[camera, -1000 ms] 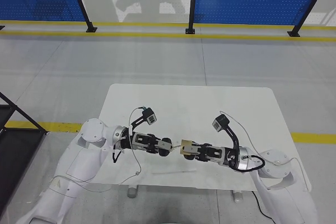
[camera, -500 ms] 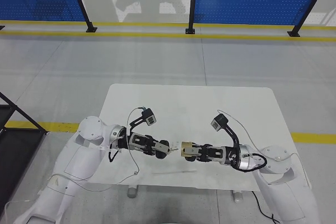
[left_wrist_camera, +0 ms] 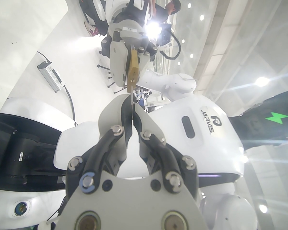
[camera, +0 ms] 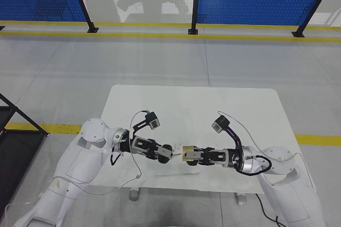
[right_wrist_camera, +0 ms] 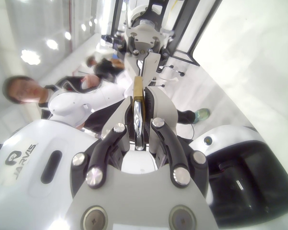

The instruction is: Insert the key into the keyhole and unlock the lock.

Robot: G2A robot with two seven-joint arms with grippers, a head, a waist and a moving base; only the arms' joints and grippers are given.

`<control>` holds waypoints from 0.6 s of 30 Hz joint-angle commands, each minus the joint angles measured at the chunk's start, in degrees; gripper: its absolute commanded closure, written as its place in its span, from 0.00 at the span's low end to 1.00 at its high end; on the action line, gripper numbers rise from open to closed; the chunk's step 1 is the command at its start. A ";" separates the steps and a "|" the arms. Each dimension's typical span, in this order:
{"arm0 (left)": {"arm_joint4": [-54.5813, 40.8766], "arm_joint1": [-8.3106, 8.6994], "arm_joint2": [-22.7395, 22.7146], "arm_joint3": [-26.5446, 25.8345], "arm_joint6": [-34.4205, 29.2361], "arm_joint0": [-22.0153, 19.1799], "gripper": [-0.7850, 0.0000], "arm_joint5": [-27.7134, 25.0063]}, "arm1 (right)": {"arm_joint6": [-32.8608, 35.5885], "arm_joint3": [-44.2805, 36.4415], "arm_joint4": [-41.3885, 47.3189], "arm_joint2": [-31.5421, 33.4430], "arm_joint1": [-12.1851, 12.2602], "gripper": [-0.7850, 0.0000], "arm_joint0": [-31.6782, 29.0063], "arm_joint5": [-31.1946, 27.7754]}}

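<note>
Top view: I found the brass lock (camera: 188, 153) pinched in the right gripper (camera: 194, 154), held above the white table (camera: 244, 113) near its front edge. Its body was slim and gold, with the silver shackle (right_wrist_camera: 138, 120) lying back between the fingers. The left gripper (camera: 170, 151) was pressed together on the key (left_wrist_camera: 131, 99), tip at the lock's end face. Both side edges lay well apart from the grippers.

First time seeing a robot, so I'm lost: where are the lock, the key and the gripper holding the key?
lock (left_wrist_camera: 133, 66): left wrist view, brass body.
key (left_wrist_camera: 130, 98): left wrist view, thin blade.
left gripper (left_wrist_camera: 130, 106): left wrist view, midway between its fingertips.
</note>
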 commanded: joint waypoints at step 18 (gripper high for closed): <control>-0.72 0.14 1.62 0.71 0.32 -0.86 1.00 -0.19 | -0.21 0.18 0.37 -1.03 0.64 1.00 0.71 -0.33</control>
